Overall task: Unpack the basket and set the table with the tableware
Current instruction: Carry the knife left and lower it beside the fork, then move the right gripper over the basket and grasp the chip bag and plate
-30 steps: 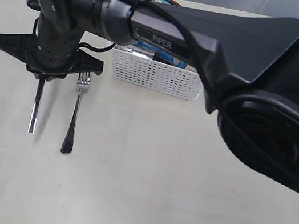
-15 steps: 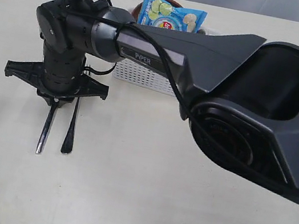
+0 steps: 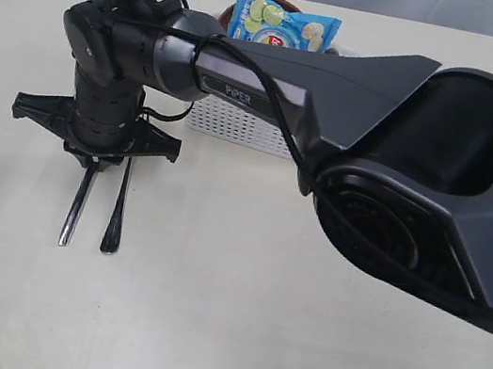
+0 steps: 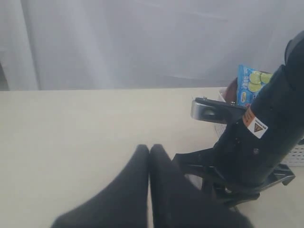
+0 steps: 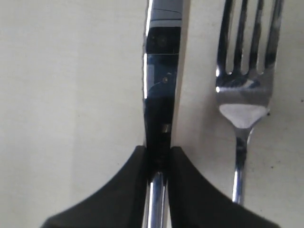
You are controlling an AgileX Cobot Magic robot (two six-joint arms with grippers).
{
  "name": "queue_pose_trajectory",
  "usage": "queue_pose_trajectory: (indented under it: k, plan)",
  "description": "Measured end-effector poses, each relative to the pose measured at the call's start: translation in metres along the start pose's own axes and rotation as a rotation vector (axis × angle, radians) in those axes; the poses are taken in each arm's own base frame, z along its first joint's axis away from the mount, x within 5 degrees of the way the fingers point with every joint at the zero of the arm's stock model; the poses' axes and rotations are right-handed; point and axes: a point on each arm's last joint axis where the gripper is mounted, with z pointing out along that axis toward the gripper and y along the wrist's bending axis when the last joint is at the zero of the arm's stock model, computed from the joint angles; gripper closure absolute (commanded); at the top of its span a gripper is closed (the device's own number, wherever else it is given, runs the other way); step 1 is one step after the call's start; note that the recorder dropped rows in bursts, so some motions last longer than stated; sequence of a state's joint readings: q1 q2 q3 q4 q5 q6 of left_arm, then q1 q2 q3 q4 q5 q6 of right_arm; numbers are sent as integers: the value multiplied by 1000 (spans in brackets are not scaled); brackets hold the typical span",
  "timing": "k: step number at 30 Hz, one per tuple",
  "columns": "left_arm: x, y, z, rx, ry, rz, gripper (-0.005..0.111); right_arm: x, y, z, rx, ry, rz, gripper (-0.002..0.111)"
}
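On the table [image 3: 220, 333], to the near left of the basket [image 3: 238, 126], the fork [image 3: 117, 209] lies flat. Just beside it, on the side away from the basket, the right gripper [image 5: 157, 156] pinches the knife [image 3: 76, 207] between its narrowed fingers. The left gripper [image 4: 148, 152] has its fingers pressed together and holds nothing. A blue chip bag [image 3: 280, 20] stands in the basket.

Right arm [image 3: 272, 93] stretched across the middle, wrist pointed down, right gripper [image 3: 93, 160] clamped on knife [image 3: 76, 207], left gripper [image 4: 149, 159] pressed shut.
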State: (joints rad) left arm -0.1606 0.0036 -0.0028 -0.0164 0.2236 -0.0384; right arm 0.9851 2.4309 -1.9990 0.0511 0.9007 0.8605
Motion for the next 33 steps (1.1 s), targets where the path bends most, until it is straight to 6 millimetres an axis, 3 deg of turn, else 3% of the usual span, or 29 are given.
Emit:
queue_pose_trajectory:
  k: [3, 9, 21, 25, 28, 32, 33]
  plan:
    - [0, 0, 0, 0, 0, 0, 107, -1, 0, 0, 3, -6, -3, 104]
    - [0, 0, 0, 0, 0, 0, 107, -1, -1, 0, 6, -10, -5, 75]
    - [0, 0, 0, 0, 0, 0, 107, -2, 2, -5, -8, -21, -5, 74]
    - [0, 0, 0, 0, 0, 0, 107, -6, 8, -28, -45, -53, -34, 74]
    - [0, 0, 0, 0, 0, 0, 107, -10, 14, -56, -93, -100, -93, 74]
    - [0, 0, 0, 0, 0, 0, 107, -18, 18, -110, -117, -222, -243, 74]
    - [0, 0, 0, 0, 0, 0, 107, -21, 15, -133, -71, -287, -318, 74]
